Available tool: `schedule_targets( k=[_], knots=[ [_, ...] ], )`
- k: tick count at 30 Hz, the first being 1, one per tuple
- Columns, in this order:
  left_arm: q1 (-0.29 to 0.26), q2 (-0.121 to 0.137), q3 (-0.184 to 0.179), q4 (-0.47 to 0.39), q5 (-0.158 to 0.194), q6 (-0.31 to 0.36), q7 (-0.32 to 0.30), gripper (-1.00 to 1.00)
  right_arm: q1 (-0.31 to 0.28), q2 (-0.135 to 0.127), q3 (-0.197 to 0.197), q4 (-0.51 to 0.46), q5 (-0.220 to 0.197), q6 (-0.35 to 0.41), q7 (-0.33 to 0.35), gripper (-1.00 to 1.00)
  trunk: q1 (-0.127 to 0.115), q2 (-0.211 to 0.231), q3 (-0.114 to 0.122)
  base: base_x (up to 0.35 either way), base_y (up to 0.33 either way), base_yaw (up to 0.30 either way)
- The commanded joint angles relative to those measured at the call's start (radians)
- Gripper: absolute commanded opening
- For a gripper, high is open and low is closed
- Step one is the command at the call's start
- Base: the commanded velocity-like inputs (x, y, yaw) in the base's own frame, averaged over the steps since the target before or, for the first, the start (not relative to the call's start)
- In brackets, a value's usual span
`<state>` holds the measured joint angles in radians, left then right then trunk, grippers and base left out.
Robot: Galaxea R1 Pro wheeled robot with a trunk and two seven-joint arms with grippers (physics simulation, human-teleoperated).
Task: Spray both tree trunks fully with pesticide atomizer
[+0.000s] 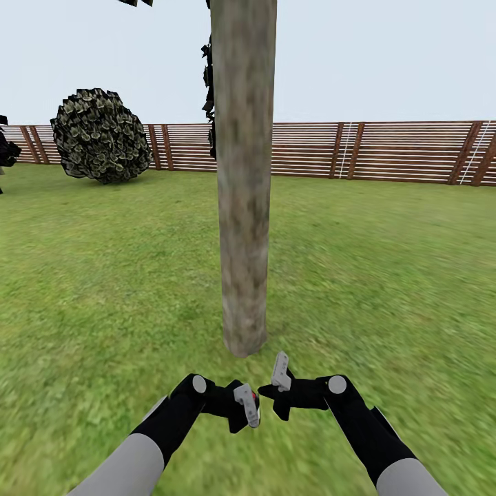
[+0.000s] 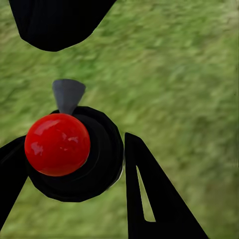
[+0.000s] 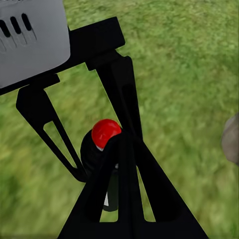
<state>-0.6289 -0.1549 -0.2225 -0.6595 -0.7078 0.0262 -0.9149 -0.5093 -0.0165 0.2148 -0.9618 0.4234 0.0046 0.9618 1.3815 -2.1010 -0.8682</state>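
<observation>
One tree trunk (image 1: 243, 207), thick and mottled grey-brown, rises from the grass floor (image 1: 103, 289) straight ahead; its edge also shows in the right wrist view as the trunk (image 3: 231, 139). The other tree is out of view, and so is any pesticide. Just short of the trunk's foot, my left gripper (image 1: 246, 405) (image 2: 74, 149) is shut on the pesticide atomizer (image 2: 74, 154), a black body with a red ball top (image 1: 255, 397) (image 3: 105, 132) and a grey nozzle (image 2: 68, 94). My right gripper (image 1: 279, 387) (image 3: 122, 142) is shut and empty, right beside the atomizer.
A round leafy bush (image 1: 101, 136) stands at the far left by the brown slat fence (image 1: 386, 151) that closes the lawn's back. A black tree (image 1: 5, 148) shows at the left edge. Grass stretches on both sides of the trunk.
</observation>
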Motion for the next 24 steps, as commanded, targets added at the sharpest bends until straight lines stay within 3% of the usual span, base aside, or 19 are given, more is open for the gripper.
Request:
schedule_targets(
  k=[1, 15, 22, 24],
  knots=[
    [0.000, 0.000, 0.001, 0.000, 0.001, 0.000, 0.000, -1.00, 0.000, 0.000, 0.000, 0.000, 0.000, 0.000, 0.000, -1.00, 0.000, 0.000, 0.000, 0.000, 0.000, 0.000],
    [0.000, -0.006, 0.001, -0.001, 0.001, 0.000, -0.001, -1.00, 0.000, 0.000, 0.000, 0.000, 0.000, 0.000, 0.000, -1.00, 0.000, 0.000, 0.000, 0.000, 0.000, 0.000],
    [-0.002, -0.005, -0.001, 0.000, 0.063, -0.003, -0.001, -1.00, 0.000, 0.000, 0.002, 0.000, 0.000, -0.001, 0.000, -1.00, 0.000, 0.000, 0.000, 0.000, 0.000, 0.000],
    [-0.002, -0.005, -0.001, 0.000, 0.064, -0.003, -0.001, -1.00, 0.000, 0.000, 0.002, 0.000, 0.000, -0.001, 0.000, -1.00, 0.000, 0.000, 0.000, 0.000, 0.000, 0.000]
  ],
)
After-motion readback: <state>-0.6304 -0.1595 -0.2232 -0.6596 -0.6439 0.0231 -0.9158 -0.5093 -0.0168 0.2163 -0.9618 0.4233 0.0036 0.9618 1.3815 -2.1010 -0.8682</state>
